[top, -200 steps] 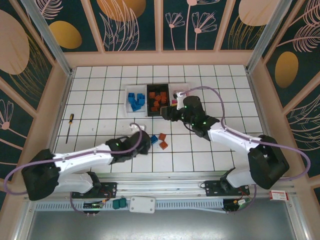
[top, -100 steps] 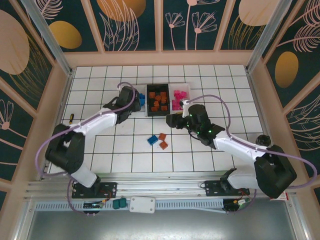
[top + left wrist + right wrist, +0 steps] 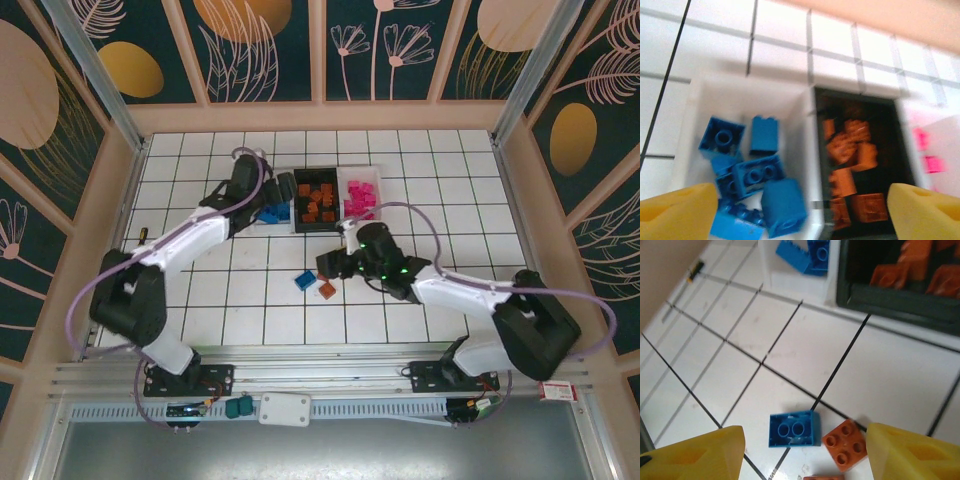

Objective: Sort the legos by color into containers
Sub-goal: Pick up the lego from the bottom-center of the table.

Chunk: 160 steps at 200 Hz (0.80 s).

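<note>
Surroundings: dark teal wall panels (image 3: 260,50) with pale flower drawings close in a white tiled table (image 3: 200,300).
Trays: three joined in a row at the far middle of the table: left white tray (image 3: 740,95), black tray (image 3: 860,97), right white tray (image 3: 360,174).
Blue bricks (image 3: 757,175): piled in the left white tray; the nearest one is blurred, and from above the left arm covers most of the pile.
Orange bricks (image 3: 850,150): in the black tray, smeared and hard to count.
Pink bricks (image 3: 358,196): in the right white tray; the left wrist view shows them only as a pink blur at its right edge.
Left gripper (image 3: 802,210): above the left white tray, fingers spread wide, gripping nothing.
Right gripper (image 3: 805,450): over the loose bricks near the table's middle, fingers apart, empty.
Loose blue brick (image 3: 794,429): on the tiles, studs down, just left of the loose orange brick (image 3: 845,441).
Third loose brick (image 3: 822,477): orange, cut off by the bottom edge.
Screwdriver (image 3: 694,271): far left on the tiles, partly behind the left arm from above.
</note>
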Tool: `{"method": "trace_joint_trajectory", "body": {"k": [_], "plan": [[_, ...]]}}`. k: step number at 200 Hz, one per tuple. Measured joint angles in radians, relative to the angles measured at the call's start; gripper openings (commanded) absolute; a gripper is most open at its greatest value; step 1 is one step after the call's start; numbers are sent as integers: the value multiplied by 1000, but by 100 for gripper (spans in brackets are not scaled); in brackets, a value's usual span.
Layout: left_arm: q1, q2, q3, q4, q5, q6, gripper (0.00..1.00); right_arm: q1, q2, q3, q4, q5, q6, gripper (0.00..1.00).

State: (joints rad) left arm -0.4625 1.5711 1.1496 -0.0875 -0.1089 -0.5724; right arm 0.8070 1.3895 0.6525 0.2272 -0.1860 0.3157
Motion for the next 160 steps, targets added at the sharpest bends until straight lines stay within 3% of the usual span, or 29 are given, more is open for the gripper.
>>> {"method": "trace_joint_trajectory", "body": {"k": [20, 54, 101, 160], "plan": [[-24, -161, -54, 30, 6, -9, 99, 42, 121, 68, -17, -3, -29, 66], [-85, -418, -257, 57, 4, -40, 99, 89, 285, 202, -60, 13, -82, 67], [-87, -664, -556, -31, -33, -116, 99, 119, 402, 315, -144, 84, -135, 70], [-87, -796, -687, -89, -77, -180, 99, 171, 438, 338, -205, 185, -176, 66]]}}
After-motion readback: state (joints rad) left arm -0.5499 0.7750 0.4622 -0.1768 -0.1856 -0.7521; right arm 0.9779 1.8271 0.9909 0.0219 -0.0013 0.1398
